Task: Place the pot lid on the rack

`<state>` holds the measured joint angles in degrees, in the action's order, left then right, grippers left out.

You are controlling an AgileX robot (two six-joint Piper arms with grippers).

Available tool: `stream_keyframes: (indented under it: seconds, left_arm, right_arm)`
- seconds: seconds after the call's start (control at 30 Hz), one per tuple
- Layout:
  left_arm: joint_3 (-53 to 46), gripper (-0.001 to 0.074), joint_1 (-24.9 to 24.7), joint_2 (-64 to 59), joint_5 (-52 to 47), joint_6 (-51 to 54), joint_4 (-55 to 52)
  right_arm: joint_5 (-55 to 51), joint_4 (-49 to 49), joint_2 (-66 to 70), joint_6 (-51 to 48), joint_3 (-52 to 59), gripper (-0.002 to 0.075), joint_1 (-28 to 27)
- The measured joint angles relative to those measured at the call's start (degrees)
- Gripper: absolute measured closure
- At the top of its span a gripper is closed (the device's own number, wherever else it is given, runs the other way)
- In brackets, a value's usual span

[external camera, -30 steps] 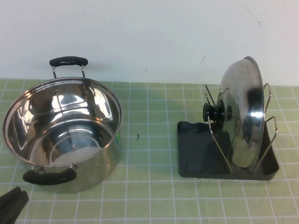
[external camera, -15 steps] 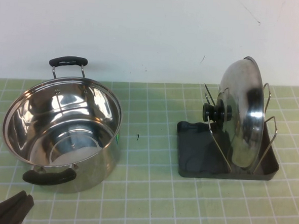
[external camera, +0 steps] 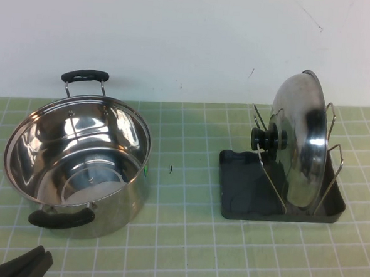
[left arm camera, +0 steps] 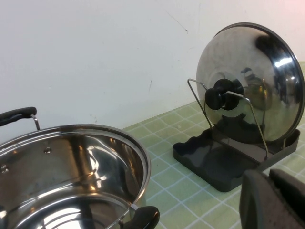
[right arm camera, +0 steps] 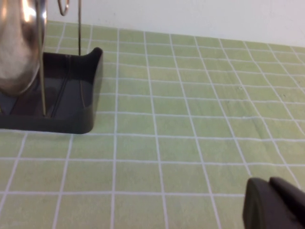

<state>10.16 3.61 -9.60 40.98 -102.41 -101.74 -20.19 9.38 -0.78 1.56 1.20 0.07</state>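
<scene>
The shiny steel pot lid [external camera: 301,142] stands on edge between the wire loops of the dark grey rack [external camera: 245,189] at the right, its black knob [external camera: 268,138] facing left. It shows in the left wrist view [left arm camera: 252,90] on the rack [left arm camera: 214,160], and its edge shows in the right wrist view [right arm camera: 19,43] over the rack tray [right arm camera: 71,95]. My left gripper [external camera: 29,264] is shut and empty at the front left edge, below the pot; it also shows in its wrist view [left arm camera: 271,198]. My right gripper [right arm camera: 274,202] is shut and empty, out of the high view.
A large steel pot [external camera: 77,160] with two black handles stands open at the left, also in the left wrist view [left arm camera: 66,176]. A green tiled mat [external camera: 185,239] covers the table. A white wall runs along the back.
My left gripper has slid down and a little to the right along the bottom edge of the high view. The lid, rack and pot have not moved.
</scene>
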Motion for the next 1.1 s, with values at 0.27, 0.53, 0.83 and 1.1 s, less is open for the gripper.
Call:
stream_keyframes:
  seconds: [0.27,0.53,0.83,1.1]
  left_arm:
    - [0.0,0.0735,0.0,0.0,0.6,0.0,0.0]
    - [0.0,0.0736,0.0,0.0,0.7,0.0,-0.1]
    - [0.0,0.0736,0.0,0.0,0.8,0.0,-0.2]
    - [-0.4,0.0736,0.0,0.1,-6.7,1.5,7.4]
  right_arm:
    - [0.0,-0.3,0.0,0.1,0.0,0.0727,0.7]
    - [0.0,-0.3,0.0,0.2,0.0,0.0727,0.7]
    - [0.0,-0.3,0.0,0.3,0.0,0.0727,0.7]
    - [0.0,-0.3,0.0,0.3,0.0,0.0727,0.7]
